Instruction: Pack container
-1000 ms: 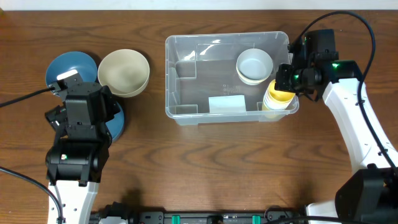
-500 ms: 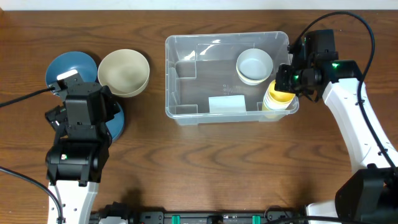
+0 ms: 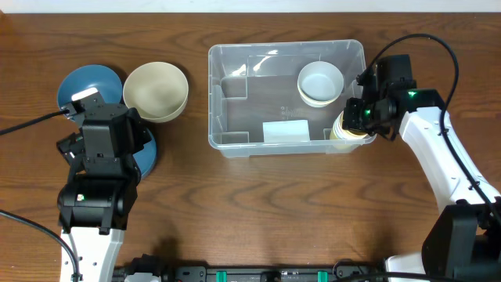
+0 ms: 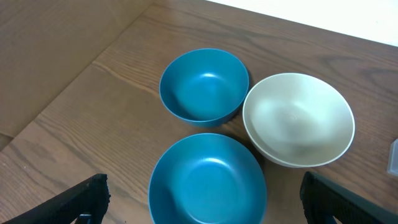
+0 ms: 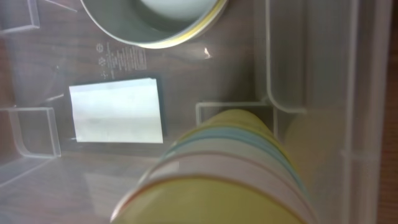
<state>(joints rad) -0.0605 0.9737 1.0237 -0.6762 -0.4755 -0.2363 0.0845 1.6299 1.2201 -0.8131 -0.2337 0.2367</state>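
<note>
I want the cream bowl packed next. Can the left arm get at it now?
Probably yes. The cream bowl stands upright and empty, ahead and right of the left gripper, whose jaws are open. Nothing covers it; the two blue bowls sit beside it, not on it.

Three bowls stand upright on the wooden table (image 3: pixel 258 204) near the left gripper (image 4: pixel 217 208). One blue bowl (image 4: pixel 208 180) is directly below it, between its two fingers. A second blue bowl (image 4: pixel 204 84) stands just beyond the first one. A cream bowl (image 4: pixel 298 118) is ahead and to the right, very close to both blue ones. At the right gripper (image 3: pixel 357 117), a stack of cups (image 5: pixel 224 168) with yellow and pale bands fills the near view. Ahead of it and to the left is a stack of white bowls (image 3: pixel 320 81), with a yellow rim showing.
</note>
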